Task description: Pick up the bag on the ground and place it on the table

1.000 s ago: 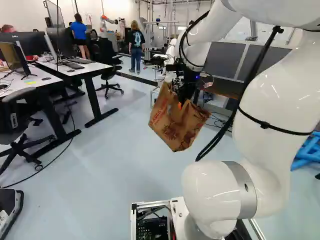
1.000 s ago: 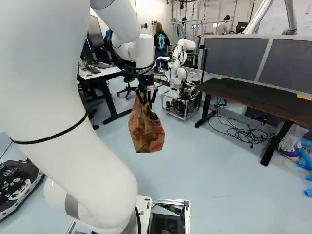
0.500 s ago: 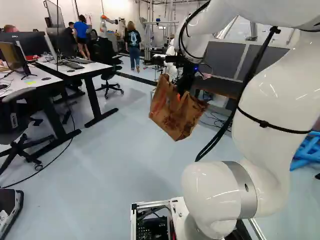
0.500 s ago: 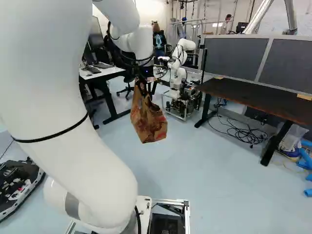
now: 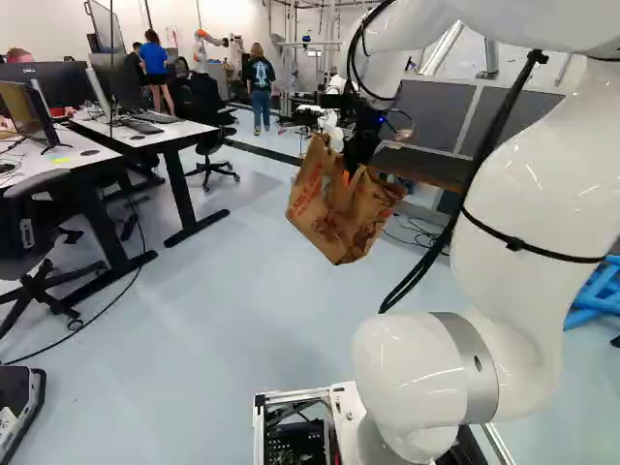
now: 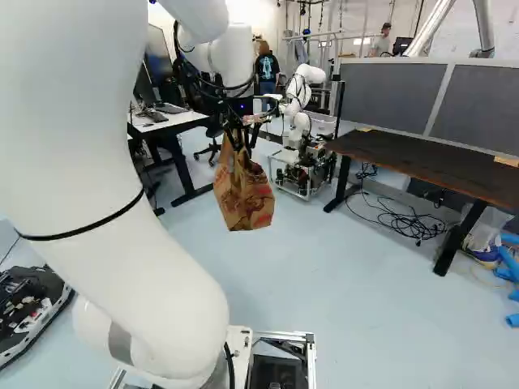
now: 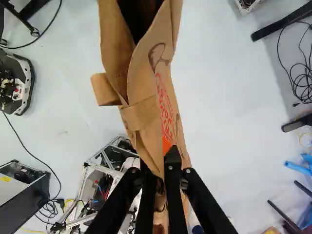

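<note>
My gripper (image 5: pixel 355 172) is up in the air with the brown paper bag (image 5: pixel 339 218) hanging below it, clear of the floor. In the wrist view the gripper (image 7: pixel 164 163) is shut on the bag's edge, and the bag (image 7: pixel 146 97) stretches ahead from the fingers, its mouth partly open. The right base view shows the bag (image 6: pixel 243 194) left of the dark-topped table (image 6: pixel 430 166), with floor between them.
Another robot (image 6: pixel 300 121) stands on a wheeled frame beyond the bag. White desks (image 5: pixel 145 136) with monitors and a chair (image 5: pixel 29 232) line the left. Coiled cables (image 6: pixel 409 220) lie under the dark table, blue tubes (image 6: pixel 507 263) near its right leg.
The arm has shifted a little and raised the held bag, which swings and turns slightly. The base has not moved, and the gripper stays shut.
</note>
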### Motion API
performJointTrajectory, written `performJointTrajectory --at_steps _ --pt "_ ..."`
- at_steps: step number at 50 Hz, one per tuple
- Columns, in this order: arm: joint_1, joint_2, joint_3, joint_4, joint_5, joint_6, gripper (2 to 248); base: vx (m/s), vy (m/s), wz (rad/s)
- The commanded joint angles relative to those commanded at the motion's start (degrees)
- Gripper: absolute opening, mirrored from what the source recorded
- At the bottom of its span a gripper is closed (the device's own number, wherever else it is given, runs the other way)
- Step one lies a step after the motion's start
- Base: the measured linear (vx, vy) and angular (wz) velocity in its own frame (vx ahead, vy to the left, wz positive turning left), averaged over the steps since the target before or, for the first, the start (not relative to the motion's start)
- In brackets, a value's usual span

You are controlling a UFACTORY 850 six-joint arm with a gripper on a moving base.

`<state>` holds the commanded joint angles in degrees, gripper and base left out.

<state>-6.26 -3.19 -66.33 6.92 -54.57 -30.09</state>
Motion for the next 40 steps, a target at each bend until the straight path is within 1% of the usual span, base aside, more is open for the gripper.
performJointTrajectory --at_steps 17,40 --pt "0.2 1.0 -2.1 0.0 -3.5 0.0 27 0.000 0.000 0.000" --pt "0.2 1.5 -2.4 0.0 -3.8 0.0 27 0.000 0.000 0.000"
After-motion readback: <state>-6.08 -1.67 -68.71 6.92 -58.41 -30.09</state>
